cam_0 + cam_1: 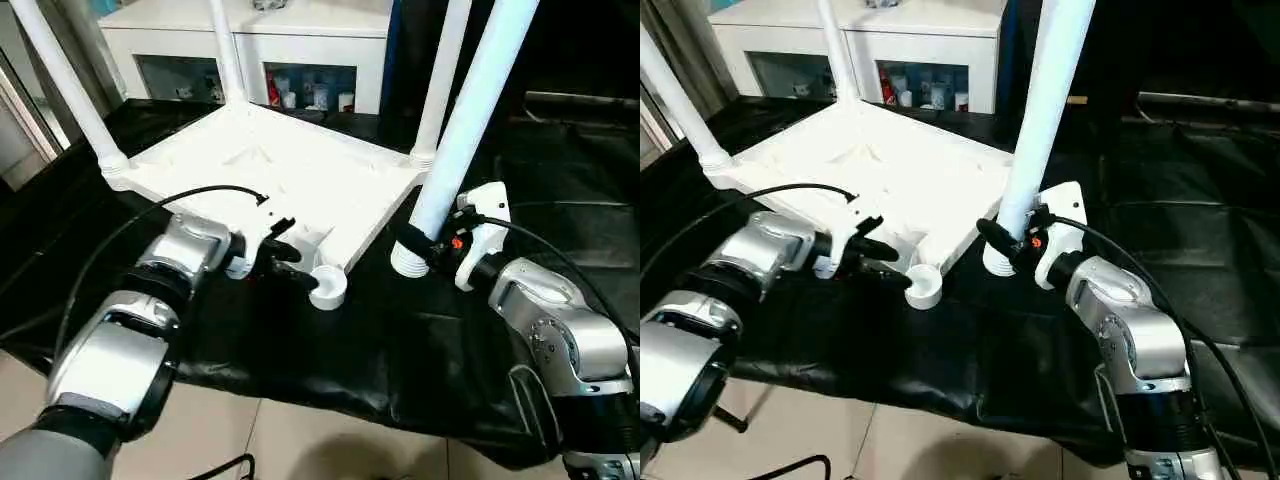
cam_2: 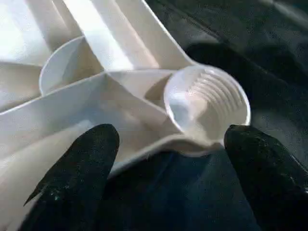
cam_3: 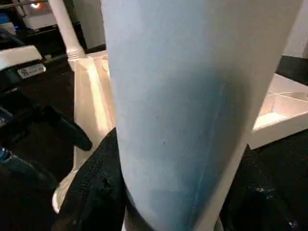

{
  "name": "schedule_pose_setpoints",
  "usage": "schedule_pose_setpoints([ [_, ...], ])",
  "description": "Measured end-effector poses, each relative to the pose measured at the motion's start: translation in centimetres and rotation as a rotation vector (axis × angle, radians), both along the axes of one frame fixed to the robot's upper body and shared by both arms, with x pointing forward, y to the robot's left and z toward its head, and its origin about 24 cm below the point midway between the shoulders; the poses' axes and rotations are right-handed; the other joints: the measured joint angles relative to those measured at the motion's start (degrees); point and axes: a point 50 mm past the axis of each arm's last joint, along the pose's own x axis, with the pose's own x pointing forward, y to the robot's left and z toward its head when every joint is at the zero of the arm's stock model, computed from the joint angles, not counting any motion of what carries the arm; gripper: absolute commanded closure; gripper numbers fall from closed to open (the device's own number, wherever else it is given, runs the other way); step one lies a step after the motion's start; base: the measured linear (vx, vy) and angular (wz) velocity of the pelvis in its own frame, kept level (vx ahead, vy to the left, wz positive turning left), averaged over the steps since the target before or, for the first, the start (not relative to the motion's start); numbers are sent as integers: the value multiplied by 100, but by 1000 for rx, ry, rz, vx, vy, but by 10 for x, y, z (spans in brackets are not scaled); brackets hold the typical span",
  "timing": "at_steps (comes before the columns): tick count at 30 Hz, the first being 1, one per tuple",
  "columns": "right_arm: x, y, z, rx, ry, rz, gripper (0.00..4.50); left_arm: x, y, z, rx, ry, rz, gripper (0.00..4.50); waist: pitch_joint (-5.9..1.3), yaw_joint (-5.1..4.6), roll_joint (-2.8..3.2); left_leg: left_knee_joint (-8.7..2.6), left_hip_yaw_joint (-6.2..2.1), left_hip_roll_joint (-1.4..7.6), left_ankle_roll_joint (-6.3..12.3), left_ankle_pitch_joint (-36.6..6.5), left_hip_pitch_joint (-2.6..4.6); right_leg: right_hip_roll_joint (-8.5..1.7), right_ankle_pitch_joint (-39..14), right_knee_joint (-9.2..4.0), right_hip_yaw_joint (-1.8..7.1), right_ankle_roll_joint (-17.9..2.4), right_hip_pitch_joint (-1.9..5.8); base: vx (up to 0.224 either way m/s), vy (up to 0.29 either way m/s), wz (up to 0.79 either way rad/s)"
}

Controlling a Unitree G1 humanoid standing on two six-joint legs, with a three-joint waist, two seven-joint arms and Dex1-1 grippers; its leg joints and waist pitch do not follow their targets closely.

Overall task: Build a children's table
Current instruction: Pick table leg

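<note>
The table top (image 1: 270, 175) lies upside down on the black-covered surface (image 1: 400, 350), its ribbed underside facing up. Three legs (image 1: 65, 85) stand upright in its corner sockets: one at the robot's far left corner, one at the far corner, and one at the right-hand corner. The corner nearest the robot carries an empty socket (image 1: 327, 287), a round cup with thread ridges visible inside it in the left wrist view.

The left tool (image 1: 283, 262) sits right at that near corner of the table top. Its two black fingers (image 2: 79, 173) are spread wide apart, one on either side of the empty socket, and nothing is held between them; whether a fingertip touches the plastic rim cannot be told.

The right tool (image 1: 1002, 240) is clamped on the fourth leg (image 1: 470, 120), gripping it low down, just above its threaded bottom end. That leg is nearly upright, leaning slightly, with its bottom end in the air above the black cover just beside the table top's edge, to the right of the empty socket and apart from it.

Behind the table top stands a white cabinet (image 1: 250, 45) with glass doors.
</note>
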Motion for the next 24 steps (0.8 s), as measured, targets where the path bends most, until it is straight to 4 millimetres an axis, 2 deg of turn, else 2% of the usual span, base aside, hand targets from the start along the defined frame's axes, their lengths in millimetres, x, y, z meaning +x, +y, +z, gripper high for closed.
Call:
schedule_pose_setpoints([
  [5,0,-1,0,-1,2,3,257,-1,4,4,9,4,-45,38,3,9,-4,-1,-3,0,-5,1,4,0,1,-4,0,1,12,0,0,0],
  [12,0,-3,1,-8,0,9,257,0,7,6,126,-108,-131,38,3,-2,-1,-11,-7,1,-4,2,4,1,-1,-6,-2,1,11,0,0,0],
  [18,-1,-3,1,-7,0,13,257,5,-6,-3,231,-286,-142,38,2,5,4,-10,-7,0,-6,2,4,1,0,-8,-4,1,14,0,0,0],
  [24,-1,-3,1,-7,-2,15,257,1,-12,-17,311,-309,-188,38,-4,-15,13,-11,-10,3,-4,2,5,6,-1,-12,-3,2,14,0,0,0],
])
